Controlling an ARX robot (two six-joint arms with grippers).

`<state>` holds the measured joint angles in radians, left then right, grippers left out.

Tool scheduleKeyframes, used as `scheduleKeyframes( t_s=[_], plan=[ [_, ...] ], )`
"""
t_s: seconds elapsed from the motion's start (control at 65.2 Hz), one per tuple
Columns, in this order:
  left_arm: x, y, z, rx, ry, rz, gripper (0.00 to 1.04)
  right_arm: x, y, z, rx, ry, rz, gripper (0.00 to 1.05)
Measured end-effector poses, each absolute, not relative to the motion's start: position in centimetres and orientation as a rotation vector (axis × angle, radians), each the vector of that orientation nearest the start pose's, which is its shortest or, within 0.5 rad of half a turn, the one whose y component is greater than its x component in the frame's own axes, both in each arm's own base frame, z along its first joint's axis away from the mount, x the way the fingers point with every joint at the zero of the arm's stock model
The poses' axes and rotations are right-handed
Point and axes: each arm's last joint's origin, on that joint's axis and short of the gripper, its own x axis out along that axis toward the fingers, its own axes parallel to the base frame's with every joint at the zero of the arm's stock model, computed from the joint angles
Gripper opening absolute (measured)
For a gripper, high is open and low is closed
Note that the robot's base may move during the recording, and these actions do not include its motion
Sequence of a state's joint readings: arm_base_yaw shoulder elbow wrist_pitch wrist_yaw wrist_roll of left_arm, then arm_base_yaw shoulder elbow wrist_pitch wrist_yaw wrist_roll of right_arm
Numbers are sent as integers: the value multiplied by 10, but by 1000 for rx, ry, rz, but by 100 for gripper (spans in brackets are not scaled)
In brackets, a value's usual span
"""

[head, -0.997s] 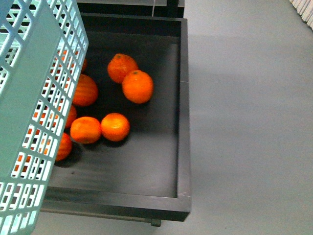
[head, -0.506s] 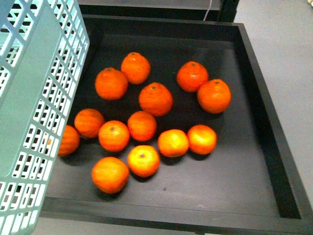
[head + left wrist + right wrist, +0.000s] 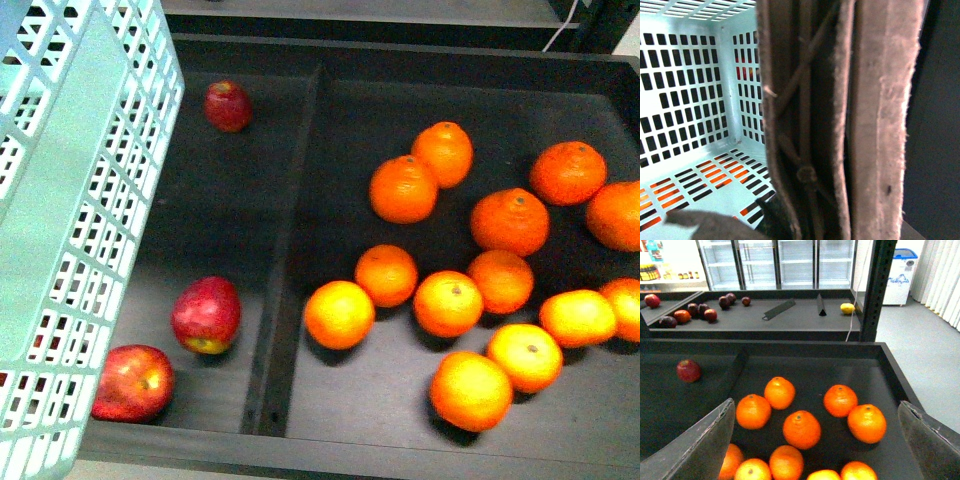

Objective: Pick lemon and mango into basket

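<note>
Back shelf holds a yellow fruit seen only past the wide-spread right claw

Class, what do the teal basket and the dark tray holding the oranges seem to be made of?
The basket looks like moulded plastic, smooth with a slight sheen: even colour, regular slotted holes. The tray looks like matte black painted metal or board; which one is unclear.
</note>
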<state>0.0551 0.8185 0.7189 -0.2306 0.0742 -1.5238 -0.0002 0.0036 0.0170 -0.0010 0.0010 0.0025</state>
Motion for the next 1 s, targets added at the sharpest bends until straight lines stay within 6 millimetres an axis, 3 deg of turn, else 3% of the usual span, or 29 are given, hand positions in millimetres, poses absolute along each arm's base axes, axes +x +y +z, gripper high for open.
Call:
scheduleKeyframes(
  t_s=[0.997],
  plan=[
    [181,8,300,-1529,275,238,14,97,0,169,3,-12,-2,96]
  ],
)
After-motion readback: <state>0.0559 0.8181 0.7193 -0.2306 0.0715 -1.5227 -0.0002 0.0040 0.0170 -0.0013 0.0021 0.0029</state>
